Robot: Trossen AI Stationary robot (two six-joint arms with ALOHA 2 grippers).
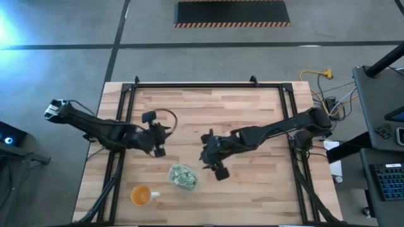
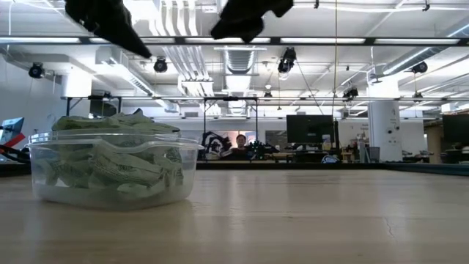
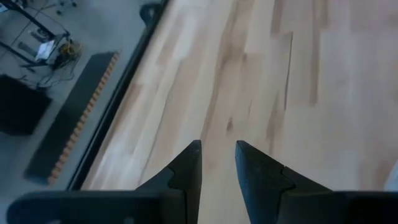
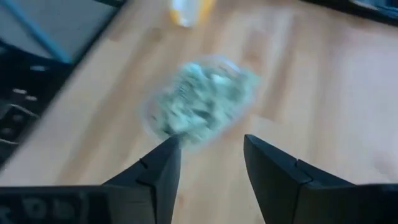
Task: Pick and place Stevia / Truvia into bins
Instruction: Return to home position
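**Both claws up and empty, packets in the tub**

Nearest the table's point(image 1: 252, 120) near edge, toward the near-left corner: orange cup point(image 1: 140, 195), upright.

A bit further in and closer to the middle of that edge: tub point(image 1: 182, 176), apart from the cup. Packets point(image 2: 110, 165) fill it, a green-and-white heap. The top ones poke above the rim in the low view.

Next out: my right claw point(image 4: 211, 143), near the tub on the side toward the table's right edge, raised off the wood. Fingers moderately wide, nothing between them. My wrist camera looks past the tips onto the tub, with the cup beyond it.

My left claw point(image 3: 217, 149) is on the tub's far-left side, near but not touching, also raised. Fingers narrow, a slim gap, nothing in it. Bare planks below. That wrist camera also catches the table's dark frame rail point(image 3: 118, 87) and floor past it.

My arms reach in from the left and right edges at about mid-depth.

Far: a striped floor mat point(image 1: 232, 14) lies beyond the far edge. In the low view a person point(image 2: 239, 143) sits among desks and monitors well back in the room.
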